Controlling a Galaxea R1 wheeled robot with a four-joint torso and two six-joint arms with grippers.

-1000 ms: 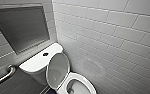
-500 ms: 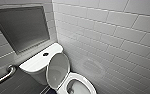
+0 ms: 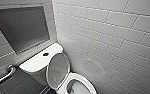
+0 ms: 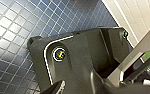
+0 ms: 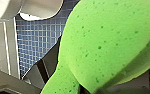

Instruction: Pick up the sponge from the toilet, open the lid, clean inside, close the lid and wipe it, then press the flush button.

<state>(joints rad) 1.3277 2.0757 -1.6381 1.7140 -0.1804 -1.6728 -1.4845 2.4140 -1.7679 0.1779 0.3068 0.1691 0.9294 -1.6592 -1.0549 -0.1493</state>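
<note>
Green sponge (image 5: 103, 42) clamped in the right gripper (image 5: 87, 88); toilet (image 3: 87, 81) lid (image 3: 57, 70) raised.
In the right wrist view the sponge is seen pinched at its narrow end, with blue floor tiles (image 5: 38, 42) behind it. In the head view the toilet is placed at 6 o'clock, its lid stood up against the tank, and the flush button (image 3: 45, 54) is set at 11 o'clock from the lid. Whether the left gripper (image 4: 56, 88) is apart or together cannot be told.

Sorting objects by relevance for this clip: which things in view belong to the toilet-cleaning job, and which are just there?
Job:
bright green soft sponge
white glossy ceramic toilet, lid raised
small round dark flush button

Just there:
metal grab bar
dark recessed wall panel
blue mosaic floor tiles
</note>
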